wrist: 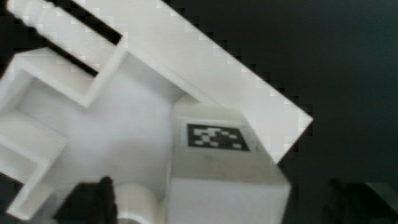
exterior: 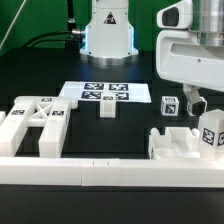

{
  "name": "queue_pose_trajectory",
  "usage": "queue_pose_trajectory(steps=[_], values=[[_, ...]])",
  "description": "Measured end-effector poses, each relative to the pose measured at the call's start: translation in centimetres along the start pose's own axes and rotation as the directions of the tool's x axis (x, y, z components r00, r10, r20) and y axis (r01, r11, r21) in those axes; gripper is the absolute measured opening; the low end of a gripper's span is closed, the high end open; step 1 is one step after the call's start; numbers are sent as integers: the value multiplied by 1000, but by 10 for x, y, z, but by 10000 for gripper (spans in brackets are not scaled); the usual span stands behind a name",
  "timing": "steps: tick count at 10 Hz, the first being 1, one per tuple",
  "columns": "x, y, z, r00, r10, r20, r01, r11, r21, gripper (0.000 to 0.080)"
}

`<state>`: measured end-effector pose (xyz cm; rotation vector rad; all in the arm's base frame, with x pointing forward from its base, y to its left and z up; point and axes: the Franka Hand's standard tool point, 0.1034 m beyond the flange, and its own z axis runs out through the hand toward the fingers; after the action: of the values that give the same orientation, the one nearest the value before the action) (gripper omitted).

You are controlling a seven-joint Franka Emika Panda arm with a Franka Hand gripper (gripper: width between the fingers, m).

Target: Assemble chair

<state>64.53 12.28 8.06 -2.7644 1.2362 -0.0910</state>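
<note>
Glossy white chair pieces lie on the black table. One X-braced frame sits at the exterior view's left. Two small tagged blocks [exterior: 168,106] stand near the middle. At the exterior view's right a notched piece [exterior: 172,148] stands beside a tagged block [exterior: 211,135]. My gripper [exterior: 197,103] hangs just above these right-hand pieces. In the wrist view the gripper [wrist: 222,205] is open. Its dark fingers [wrist: 98,200] stand clear on either side of a tagged white block [wrist: 222,150], which rests against a notched white piece [wrist: 71,100].
The marker board [exterior: 105,92] lies flat at the back centre, in front of the arm's base. A long plain white rail [exterior: 110,170] runs along the table's front, close to the right-hand pieces. A long white strip [wrist: 214,60] crosses the wrist view diagonally.
</note>
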Motion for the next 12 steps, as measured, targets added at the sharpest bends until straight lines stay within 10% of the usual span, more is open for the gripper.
queue_pose_trajectory(steps=[3,12], values=[[1,0,0,966,-257,-3,257,966,-4,646],[-2,-1,4,425,-905,10,904,423,-55,620]])
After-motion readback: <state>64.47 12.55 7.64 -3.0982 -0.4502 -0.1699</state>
